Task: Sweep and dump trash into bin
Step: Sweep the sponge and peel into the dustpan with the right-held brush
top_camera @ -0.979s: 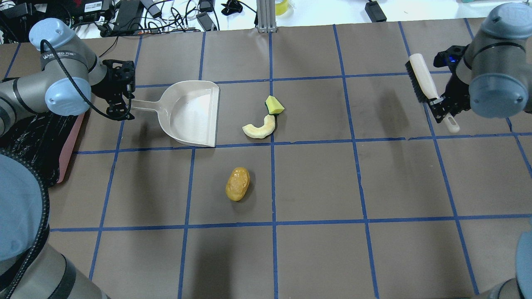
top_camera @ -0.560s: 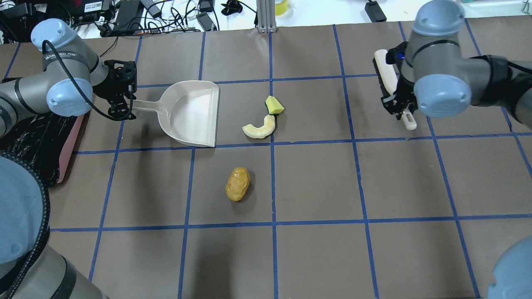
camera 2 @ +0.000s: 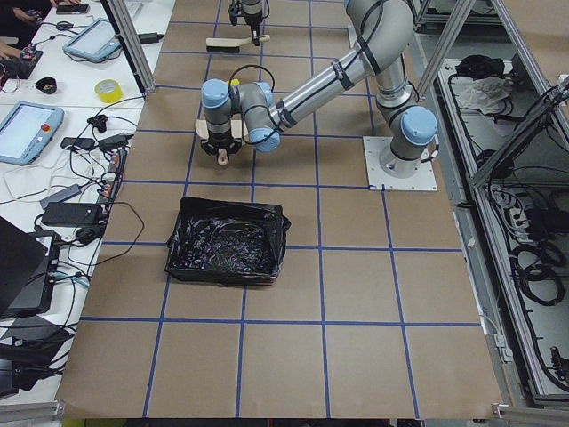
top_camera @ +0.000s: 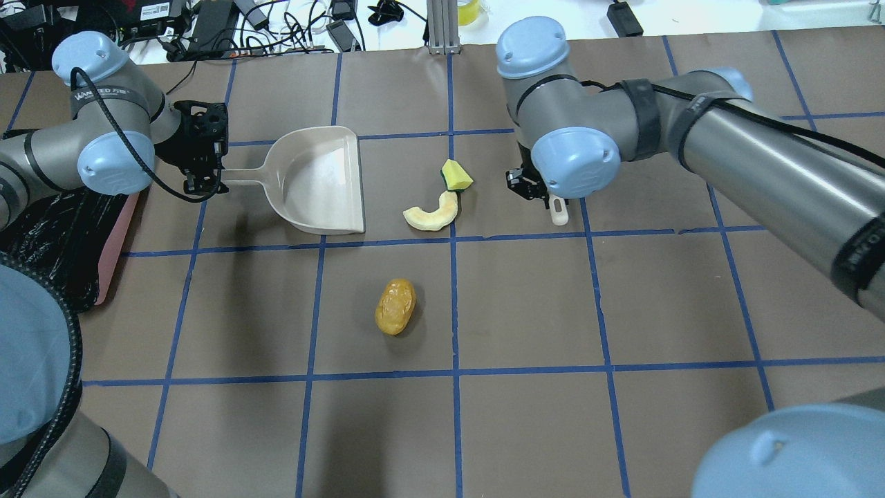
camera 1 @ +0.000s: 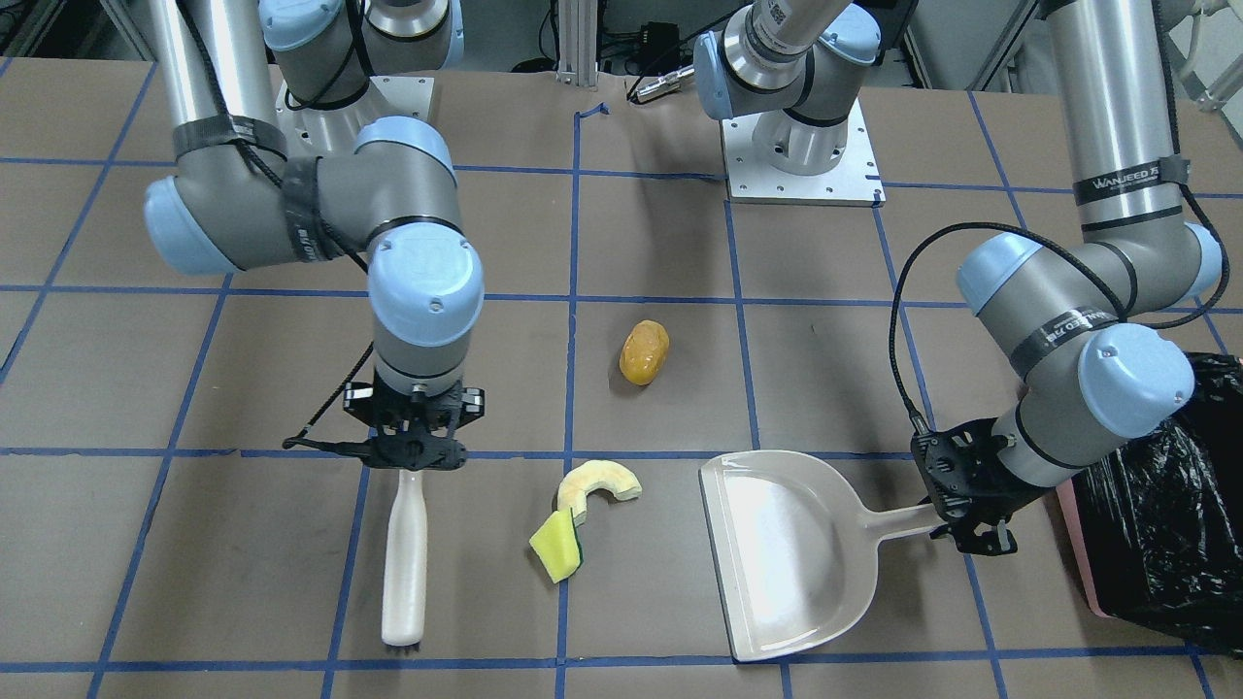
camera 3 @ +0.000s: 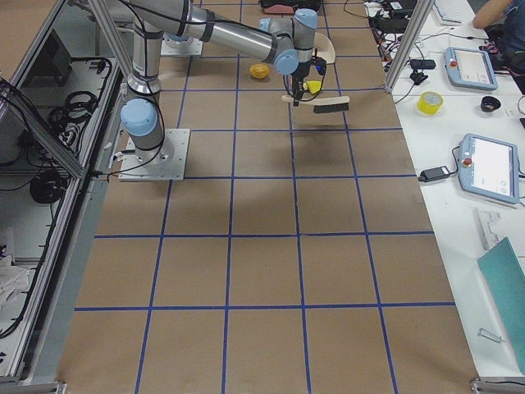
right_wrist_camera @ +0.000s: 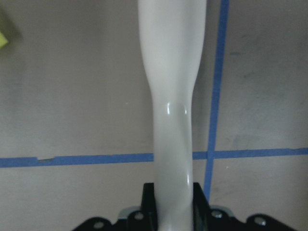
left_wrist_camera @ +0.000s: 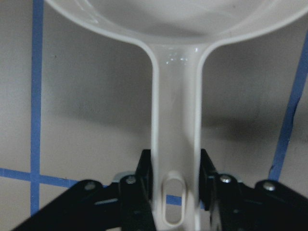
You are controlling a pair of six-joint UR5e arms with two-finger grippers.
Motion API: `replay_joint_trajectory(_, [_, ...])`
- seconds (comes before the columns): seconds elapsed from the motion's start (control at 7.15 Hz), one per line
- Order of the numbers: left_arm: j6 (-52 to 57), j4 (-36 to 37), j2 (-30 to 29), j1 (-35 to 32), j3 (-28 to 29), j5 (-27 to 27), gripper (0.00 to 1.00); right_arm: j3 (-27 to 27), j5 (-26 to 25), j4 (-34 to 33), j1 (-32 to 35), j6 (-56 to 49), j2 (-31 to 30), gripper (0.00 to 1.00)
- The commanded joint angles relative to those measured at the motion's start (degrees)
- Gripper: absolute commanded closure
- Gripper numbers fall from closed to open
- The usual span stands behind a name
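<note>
The yellow-green sponge wedge (top_camera: 456,175) sits against one end of the pale rind slice (top_camera: 433,214) near the table's middle, and the orange-brown potato-like lump (top_camera: 395,306) lies apart, nearer the robot. A beige dustpan (top_camera: 321,183) faces the rind, its handle clamped in the left gripper (left_wrist_camera: 175,190). On the sponge's other side the right gripper (camera 1: 413,454) points down, gripping the brush (camera 1: 405,553) handle. The pink bin (top_camera: 114,242), lined with black plastic, stands beyond the left arm.

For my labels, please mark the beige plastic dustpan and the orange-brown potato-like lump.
Beige plastic dustpan (top_camera: 323,181): overhead exterior view, on the bare floor of its pan.
Orange-brown potato-like lump (top_camera: 395,306): overhead exterior view, on the middle of its top.
</note>
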Motion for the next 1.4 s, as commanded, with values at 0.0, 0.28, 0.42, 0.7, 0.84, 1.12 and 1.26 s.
replay_joint_trajectory(0.0, [0.0, -0.2, 0.7, -0.1, -0.2, 0.1, 1.00, -5.5, -0.2, 2.4, 6.7, 5.9, 5.9, 0.97])
replay_joint_trajectory(0.28, [0.0, -0.3, 1.0, -0.5, -0.7, 0.3, 1.00, -5.5, 3.7, 2.6, 8.6, 11.7, 6.8, 0.97])
replay_joint_trajectory(0.42, [0.0, -0.2, 0.9, -1.2, -0.7, 0.9, 1.00, -5.5, 5.2, 2.7, 10.6, 17.3, 6.9, 0.96])
replay_joint_trajectory(0.7, [-1.4, -0.2, 1.0, -1.6, -0.7, 1.1, 1.00, -5.9, 13.4, 2.0, 12.4, 23.6, 7.3, 0.97])
replay_joint_trajectory(0.84, [-1.5, -0.2, 1.0, -1.6, -0.7, 1.0, 1.00, -6.9, 16.2, 0.1, 13.0, 25.4, 8.6, 0.96])
replay_joint_trajectory(1.12, [-1.6, -0.1, 0.9, -1.6, -0.7, 1.0, 1.00, -11.0, 20.1, -0.7, 14.0, 26.9, 11.2, 0.96])
replay_joint_trajectory(1.26, [-1.6, -0.1, 1.0, -1.6, -0.7, 1.0, 1.00, -14.4, 22.8, -0.9, 15.2, 28.2, 13.3, 0.96])
